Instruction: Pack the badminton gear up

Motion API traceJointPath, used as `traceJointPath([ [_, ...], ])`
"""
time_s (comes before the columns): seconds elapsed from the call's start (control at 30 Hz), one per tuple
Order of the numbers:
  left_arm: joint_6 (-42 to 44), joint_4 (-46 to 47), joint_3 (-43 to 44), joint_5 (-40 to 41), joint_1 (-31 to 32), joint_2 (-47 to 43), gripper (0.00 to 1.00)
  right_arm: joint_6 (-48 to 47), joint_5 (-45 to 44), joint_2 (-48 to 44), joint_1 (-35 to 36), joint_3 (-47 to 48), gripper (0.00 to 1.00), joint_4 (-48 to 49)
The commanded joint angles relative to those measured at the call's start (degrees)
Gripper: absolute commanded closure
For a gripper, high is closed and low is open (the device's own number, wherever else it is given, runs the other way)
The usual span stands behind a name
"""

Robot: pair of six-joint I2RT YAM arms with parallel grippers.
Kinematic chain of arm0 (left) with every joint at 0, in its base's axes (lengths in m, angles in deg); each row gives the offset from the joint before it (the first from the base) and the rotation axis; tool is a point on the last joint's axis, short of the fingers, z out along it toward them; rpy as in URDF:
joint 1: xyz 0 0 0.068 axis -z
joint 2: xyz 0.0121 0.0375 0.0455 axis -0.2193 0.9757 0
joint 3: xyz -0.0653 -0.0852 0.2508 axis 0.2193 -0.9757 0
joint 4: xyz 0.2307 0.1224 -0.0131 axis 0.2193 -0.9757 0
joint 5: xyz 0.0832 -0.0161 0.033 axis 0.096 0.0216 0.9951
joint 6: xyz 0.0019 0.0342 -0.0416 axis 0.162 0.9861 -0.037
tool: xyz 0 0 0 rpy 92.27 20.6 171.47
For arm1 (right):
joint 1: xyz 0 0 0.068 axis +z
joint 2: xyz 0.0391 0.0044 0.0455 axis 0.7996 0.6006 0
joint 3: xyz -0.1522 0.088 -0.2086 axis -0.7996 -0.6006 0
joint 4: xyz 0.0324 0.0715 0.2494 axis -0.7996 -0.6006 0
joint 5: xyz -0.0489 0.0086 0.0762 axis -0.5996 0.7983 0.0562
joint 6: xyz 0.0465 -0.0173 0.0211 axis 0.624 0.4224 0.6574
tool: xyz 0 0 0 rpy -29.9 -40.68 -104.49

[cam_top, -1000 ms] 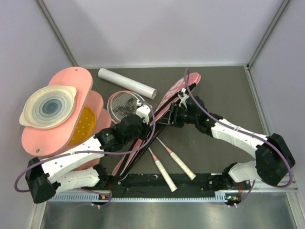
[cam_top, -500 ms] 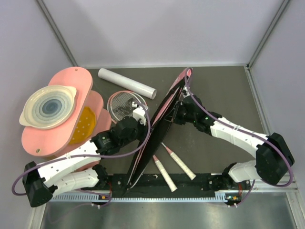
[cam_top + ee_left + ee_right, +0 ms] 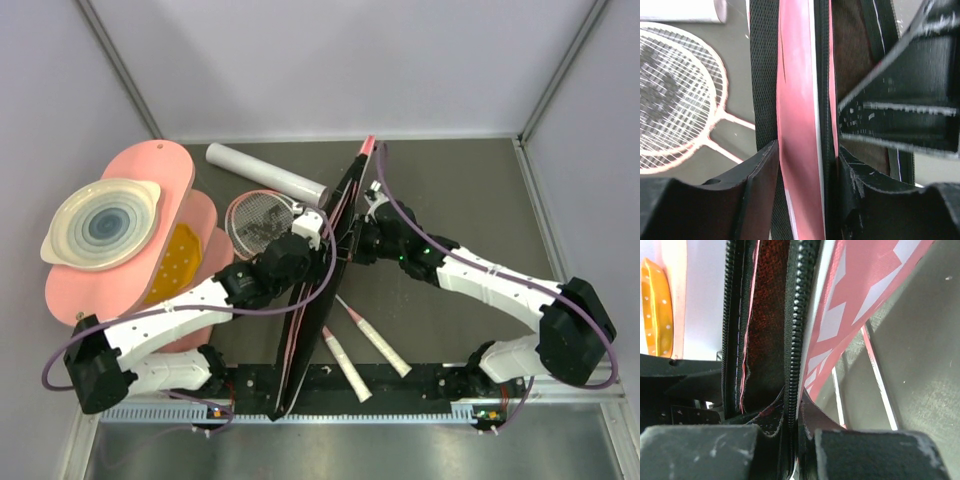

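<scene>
**Racket bag on edge, clamped by the right arm only**

Position: The racket bag (image 3: 298, 335) stands on its long edge near the middle of the table (image 3: 470, 200), not lying flat. Its long axis runs from the near edge, between the two arm bases, away and slightly to the right. The pink tip points at the far wall.

Left gripper (image 3: 328, 235): part open around the bag from the left side, about halfway along it. In the left wrist view its fingers (image 3: 752, 185) stand apart on either side of the bag's pink panel.

Right gripper (image 3: 357, 240): closed on the bag from the right side, just across from the left one. In the right wrist view the jaws pinch the black zip (image 3: 792, 330) with almost no gap. Red lining shows to the left of the zip and the pink-and-white printed face to its right.

Other gear: The two rackets (image 3: 262, 220) lie flat and overlapping. Their heads are left of the bag, the shafts pass beneath it, and the white handle ends point toward the near right. The white tube (image 3: 265, 172) lies flat beyond the heads, its axis running from far left to near right, apart from the bag.

Surroundings: The pink boards (image 3: 150, 170) with the ringed dish (image 3: 100, 222) sit at the table's left side.
</scene>
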Motion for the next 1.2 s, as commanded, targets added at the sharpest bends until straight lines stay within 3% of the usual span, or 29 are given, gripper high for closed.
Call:
traceJointPath([
  [0.0, 4.2, 2.5, 6.3, 7.9, -0.6, 3.8, 0.5, -1.7, 4.8, -1.5, 0.7, 0.7, 1.0, 7.5],
  [0.13, 6.4, 1.5, 9.9, 8.1, -2.4, 6.5, 0.52, -4.5, 7.1, -1.8, 0.7, -0.4, 1.0, 8.5],
  [0.2, 7.0, 0.5, 11.5, 7.0, -4.0, 7.2, 0.62, -5.6, 7.1, -1.9, 0.7, -0.7, 1.0, 8.1],
  [0.3, 8.0, 0.0, 12.9, 4.3, -5.9, 6.4, 1.0, -9.7, 6.5, -1.5, 0.6, 0.1, 1.0, 5.8],
  [0.33, 8.1, -0.5, 13.3, 3.8, -6.3, 6.2, 1.0, -12.8, 5.6, -1.1, 0.8, 0.9, 1.0, 4.5],
  [0.37, 8.5, -0.5, 13.7, 3.7, -6.4, 5.3, 1.0, -14.5, 5.0, -0.4, 0.7, 1.7, 0.85, 0.2],
  [0.43, 7.4, -1.4, 14.3, 5.3, -6.4, 4.4, 1.0, -18.7, 3.4, 0.0, 0.7, 3.8, 0.67, -2.6],
  [0.53, 6.7, -2.4, 15.6, 7.3, -6.4, 3.1, 1.0, -22.7, 1.3, -1.9, 0.7, 4.9, 0.09, -5.9],
  [0.57, 6.8, -3.0, 16.4, 8.4, -6.4, 2.8, 1.0, -23.1, 0.5, -2.9, 0.7, 4.8, 0.01, -5.9],
  [0.73, 7.1, -6.1, 20.3, 16.5, -6.5, 4.0, 1.0, -27.5, -1.1, -12.1, -0.5, 2.2, 0.01, -5.5],
  [0.97, 7.1, -7.9, 24.5, 20.9, -6.5, 1.4, 1.0, -34.0, -5.9, -19.8, -1.5, -6.2, 0.04, -6.4],
  [1.17, 3.8, -8.3, 25.3, 22.5, -6.5, -3.3, 1.0, -31.2, -3.4, -9.5, 2.7, -7.8, 0.26, -2.5],
])
